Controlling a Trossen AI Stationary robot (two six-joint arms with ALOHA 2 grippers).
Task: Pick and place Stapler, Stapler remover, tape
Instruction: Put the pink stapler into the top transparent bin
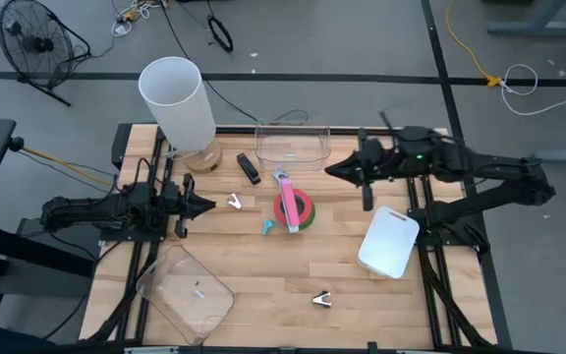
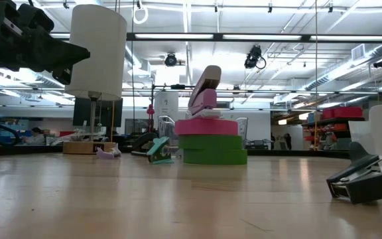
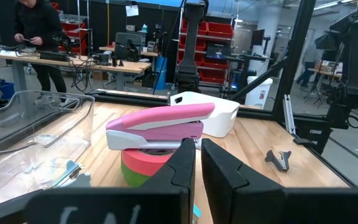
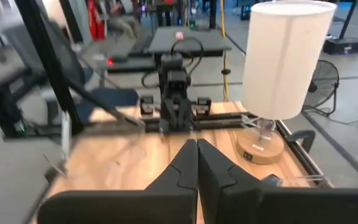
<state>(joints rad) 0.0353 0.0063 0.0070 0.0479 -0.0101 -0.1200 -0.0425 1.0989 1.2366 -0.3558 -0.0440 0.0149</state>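
On the left of the worktop the left gripper hovers with fingers nearly together, holding nothing; centrally the pink stapler lies atop the tape, pink roll stacked on green; a black stapler sits near the clear bin; a staple remover lies nearer the front; the right gripper moves shut and empty. Picking appears not yet begun; next, a gripper must open and straddle the stapler. No readable writing shows.
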